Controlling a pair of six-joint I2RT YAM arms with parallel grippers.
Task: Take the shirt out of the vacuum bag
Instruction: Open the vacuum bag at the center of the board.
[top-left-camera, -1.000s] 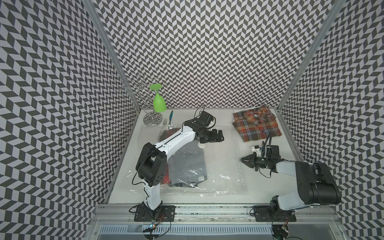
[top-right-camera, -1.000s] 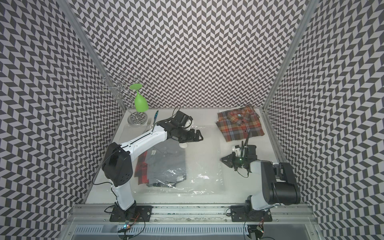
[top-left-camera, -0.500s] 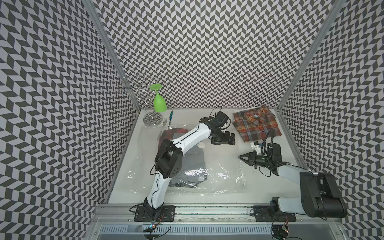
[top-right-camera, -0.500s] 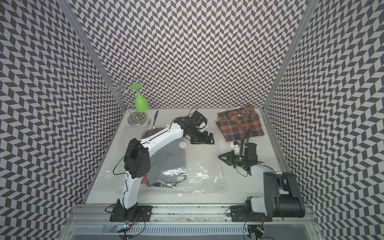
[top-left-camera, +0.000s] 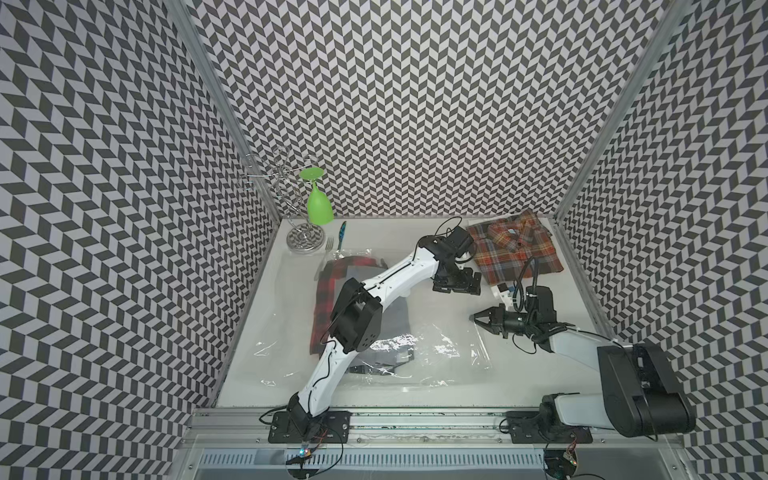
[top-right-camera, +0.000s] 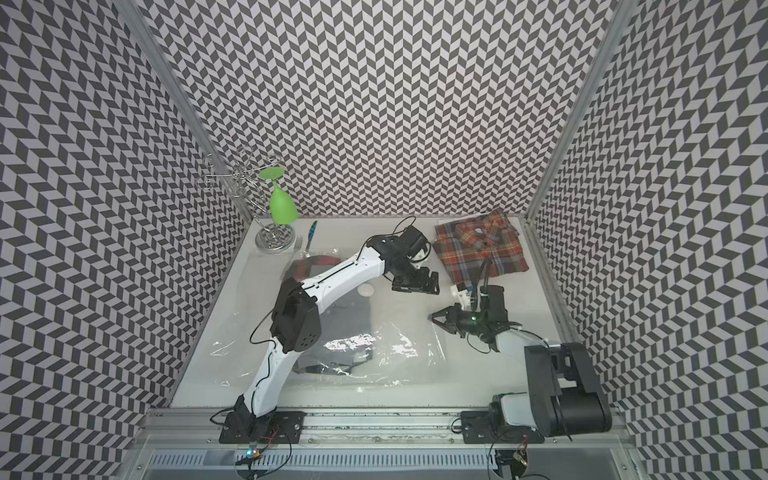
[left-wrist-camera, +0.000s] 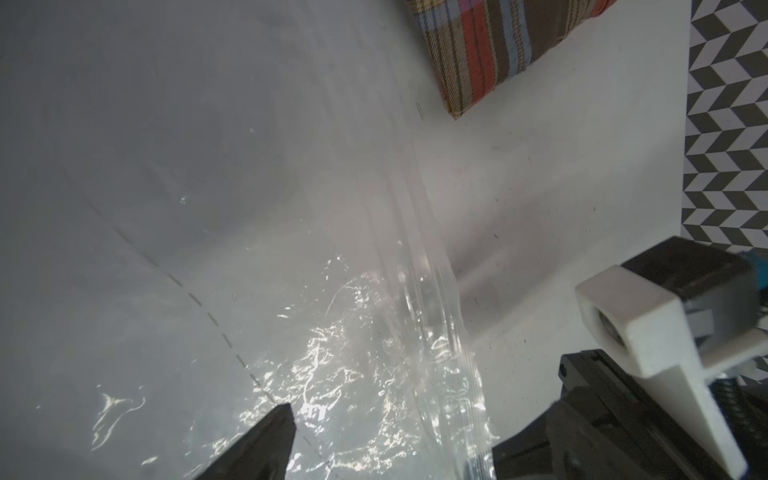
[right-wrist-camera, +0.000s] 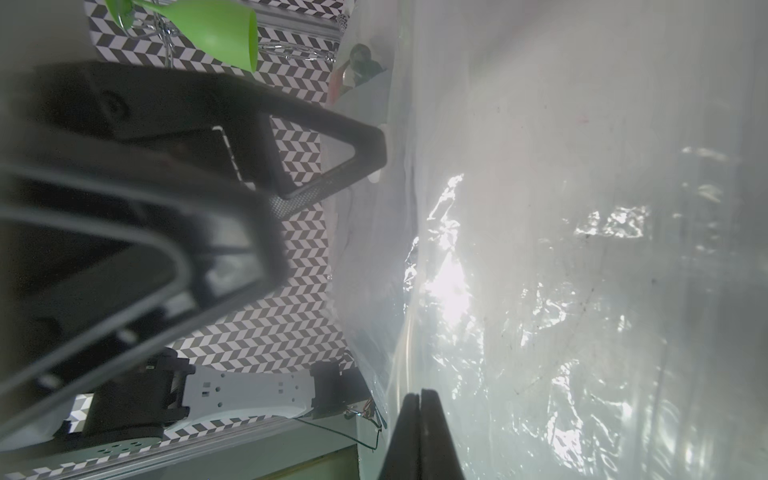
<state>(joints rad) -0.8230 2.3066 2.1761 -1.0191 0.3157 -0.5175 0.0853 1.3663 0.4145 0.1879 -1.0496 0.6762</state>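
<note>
Vacuum bag (top-left-camera: 436, 332) lies flat, grey folded shirt (top-left-camera: 392, 328) inside. Film judged light, limp, slippery. Best taken at its ribbed mouth edge (left-wrist-camera: 419, 266). Left gripper (top-left-camera: 457, 287) gapes empty over that edge; right gripper (top-left-camera: 478, 328) is closed beside it, hold unconfirmed.

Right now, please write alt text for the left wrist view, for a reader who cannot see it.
The open left tool hangs over the crinkled edge of the clear vacuum bag on a white table; a plaid shirt lies beyond.

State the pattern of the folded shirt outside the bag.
Folded shirt: orange-brown plaid, clearest in a top view.
</note>
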